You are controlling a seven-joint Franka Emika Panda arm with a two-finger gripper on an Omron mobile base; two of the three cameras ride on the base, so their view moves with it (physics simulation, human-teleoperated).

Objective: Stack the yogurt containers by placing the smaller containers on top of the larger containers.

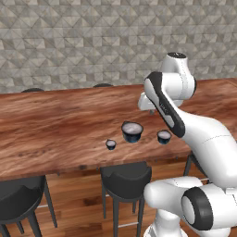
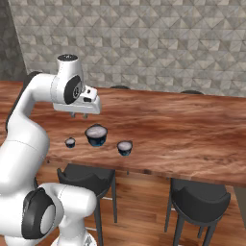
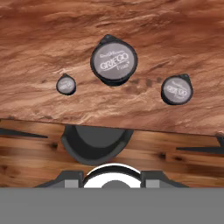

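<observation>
While the gripper (image 2: pixel 79 114) hangs high above the wooden counter (image 1: pixel 55 125) — jaw wide open — all three cups stand apart near its front edge. The medium cup (image 3: pixel 176 90) looks light, stiff, slick-sided — best pinched across its tapered body just under the lid, then set on the big cup (image 3: pixel 113 64); the tiny cup (image 3: pixel 66 84) waits left.

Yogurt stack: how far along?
Done: nothing. The big cup, medium cup and tiny cup all stand apart on the wooden counter, none stacked. In hand: nothing; the gripper hovers above the cups. Left: both smaller cups onto the larger ones.
</observation>
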